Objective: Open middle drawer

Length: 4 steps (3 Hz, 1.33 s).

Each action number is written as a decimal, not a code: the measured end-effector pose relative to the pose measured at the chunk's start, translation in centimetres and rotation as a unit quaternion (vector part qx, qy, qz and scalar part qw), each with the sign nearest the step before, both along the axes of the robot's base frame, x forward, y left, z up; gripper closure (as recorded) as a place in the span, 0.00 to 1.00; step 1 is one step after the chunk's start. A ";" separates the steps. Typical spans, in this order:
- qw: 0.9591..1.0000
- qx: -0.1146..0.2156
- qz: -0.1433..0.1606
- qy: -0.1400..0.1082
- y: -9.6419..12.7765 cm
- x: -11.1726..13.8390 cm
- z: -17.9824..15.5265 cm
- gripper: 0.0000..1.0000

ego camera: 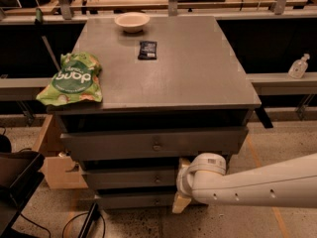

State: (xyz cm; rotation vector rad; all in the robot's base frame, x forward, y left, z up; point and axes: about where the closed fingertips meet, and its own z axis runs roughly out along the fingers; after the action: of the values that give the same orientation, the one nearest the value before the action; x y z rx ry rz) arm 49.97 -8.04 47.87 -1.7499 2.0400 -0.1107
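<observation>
Gripper [180,184] at middle drawer's [129,178] right end, green bag [74,79] (white lettering)

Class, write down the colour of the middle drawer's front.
Grey; the camera view shows the middle drawer best, with the claw by its right end.

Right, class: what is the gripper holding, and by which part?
Nothing, it seems: the gripper sits by the middle drawer, right of its knob, which is untouched.
</observation>
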 end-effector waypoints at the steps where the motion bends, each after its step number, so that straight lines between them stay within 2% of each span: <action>1: 1.000 0.000 0.000 0.000 0.0 0.0 0.0 0.00; 2: 1.000 -0.022 0.009 -0.009 0.0 0.3 -0.4 0.00; 3: 0.997 -0.072 0.028 -0.016 0.2 0.7 -2.7 0.00; 4: 0.991 -0.123 0.039 -0.024 0.1 1.1 -4.7 0.00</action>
State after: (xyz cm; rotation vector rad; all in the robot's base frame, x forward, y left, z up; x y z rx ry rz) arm 51.12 -7.95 43.18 -1.9496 1.9909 -0.3900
